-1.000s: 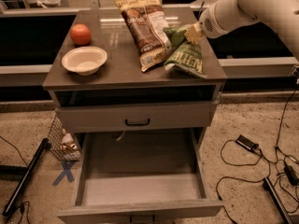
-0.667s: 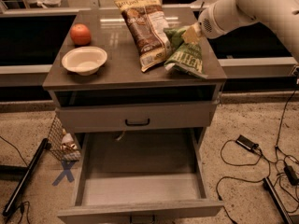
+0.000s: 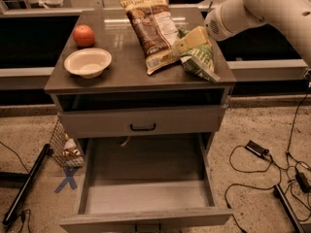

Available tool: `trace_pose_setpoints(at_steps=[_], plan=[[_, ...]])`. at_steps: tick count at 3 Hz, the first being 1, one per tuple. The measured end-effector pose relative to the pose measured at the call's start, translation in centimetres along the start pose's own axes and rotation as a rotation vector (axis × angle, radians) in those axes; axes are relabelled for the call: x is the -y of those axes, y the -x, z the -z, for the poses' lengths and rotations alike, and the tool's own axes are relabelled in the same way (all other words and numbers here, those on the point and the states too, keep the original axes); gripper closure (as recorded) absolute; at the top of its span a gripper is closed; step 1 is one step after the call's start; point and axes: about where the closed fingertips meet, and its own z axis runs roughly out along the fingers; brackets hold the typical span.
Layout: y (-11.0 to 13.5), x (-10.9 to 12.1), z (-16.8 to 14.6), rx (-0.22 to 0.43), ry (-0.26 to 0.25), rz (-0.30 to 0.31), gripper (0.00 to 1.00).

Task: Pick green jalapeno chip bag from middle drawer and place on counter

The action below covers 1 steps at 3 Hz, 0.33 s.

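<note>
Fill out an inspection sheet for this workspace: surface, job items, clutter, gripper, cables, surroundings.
Surface: counter, glossy, carrying four items.
Job's things: green jalapeno chip bag lying near the counter's right edge; middle drawer pulled open, nothing seen inside.
Clutter: brown-and-white chip bag, white bowl, orange fruit.
Gripper: gripper at the green bag's upper end, above the counter.
Cables: black cables on the floor, right.
Surroundings: wire basket and blue X mark left of the cabinet.

Grey-brown tabletop (image 3: 121, 71) carrying four things.
Orange fruit (image 3: 84, 35) and white bowl (image 3: 88, 62) at left, brown chip bag (image 3: 153, 30) in the middle, green jalapeno chip bag (image 3: 201, 62) at right, hand (image 3: 188, 41) at its top.
</note>
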Motion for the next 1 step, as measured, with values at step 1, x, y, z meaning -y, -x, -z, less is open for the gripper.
trace_pose_setpoints(at_steps=[1], plan=[[1.02,-0.45,1.90,0.059,0.046,0.034,0.00]])
